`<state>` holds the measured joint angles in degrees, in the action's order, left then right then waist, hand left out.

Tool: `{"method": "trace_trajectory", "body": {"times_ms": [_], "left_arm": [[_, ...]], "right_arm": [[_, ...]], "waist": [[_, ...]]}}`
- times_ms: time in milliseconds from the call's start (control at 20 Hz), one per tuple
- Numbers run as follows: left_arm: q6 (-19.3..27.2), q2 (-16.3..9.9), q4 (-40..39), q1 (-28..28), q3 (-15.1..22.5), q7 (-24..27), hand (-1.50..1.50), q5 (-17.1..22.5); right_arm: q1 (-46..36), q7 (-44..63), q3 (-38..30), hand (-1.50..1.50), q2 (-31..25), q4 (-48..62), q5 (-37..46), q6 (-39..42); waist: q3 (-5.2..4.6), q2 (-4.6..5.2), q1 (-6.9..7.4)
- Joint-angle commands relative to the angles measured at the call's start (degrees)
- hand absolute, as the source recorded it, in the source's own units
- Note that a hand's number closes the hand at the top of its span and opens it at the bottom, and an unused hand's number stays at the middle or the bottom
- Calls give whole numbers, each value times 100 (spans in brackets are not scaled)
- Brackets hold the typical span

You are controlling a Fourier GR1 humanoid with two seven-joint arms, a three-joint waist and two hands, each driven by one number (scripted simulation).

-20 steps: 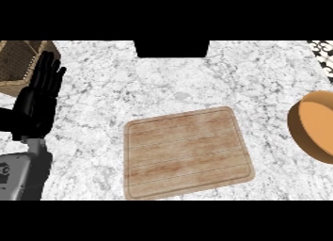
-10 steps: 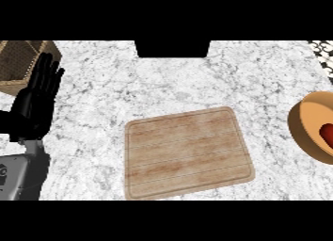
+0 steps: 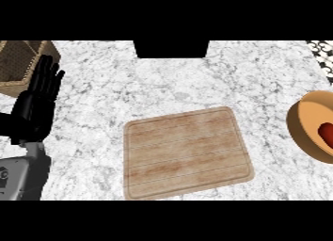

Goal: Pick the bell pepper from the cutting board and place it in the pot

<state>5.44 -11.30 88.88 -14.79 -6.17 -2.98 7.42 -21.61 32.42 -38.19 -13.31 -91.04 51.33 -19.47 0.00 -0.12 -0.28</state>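
Note:
A red bell pepper (image 3: 329, 134) lies inside the tan round pot (image 3: 303, 123) at the right edge of the head view. The wooden cutting board (image 3: 186, 152) sits bare in the middle of the marble counter. My left hand (image 3: 36, 104) rests open at the left, fingers straight and pointing up, well away from the board and the pot. My right hand does not show in the view.
A wicker basket (image 3: 13, 63) stands at the back left, just behind my left hand. A dark recess (image 3: 170, 48) cuts into the counter's far edge. A patterned black-and-white surface (image 3: 329, 54) shows at the back right corner.
The red bell pepper appeared in the pot and has stayed in about the same spot inside it. My left hand has not moved.

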Motion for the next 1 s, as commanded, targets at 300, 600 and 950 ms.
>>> {"method": "trace_trajectory", "body": {"times_ms": [300,600,950], "left_arm": [[5,-38,217,-2,-31,-203,0,-26],[-186,-192,-150,-179,-332,23,0,144],[-356,-159,45,171,-287,105,0,186]], "right_arm": [[1164,-656,-790,-150,1,-1419,-1586,-423],[2320,-1202,-1299,-150,425,-2187,-2733,-288],[3087,-1818,-2456,-150,84,-2006,-4384,140]], "waist": [[2,-6,-25],[1,-5,-52],[2,-9,-44]]}}
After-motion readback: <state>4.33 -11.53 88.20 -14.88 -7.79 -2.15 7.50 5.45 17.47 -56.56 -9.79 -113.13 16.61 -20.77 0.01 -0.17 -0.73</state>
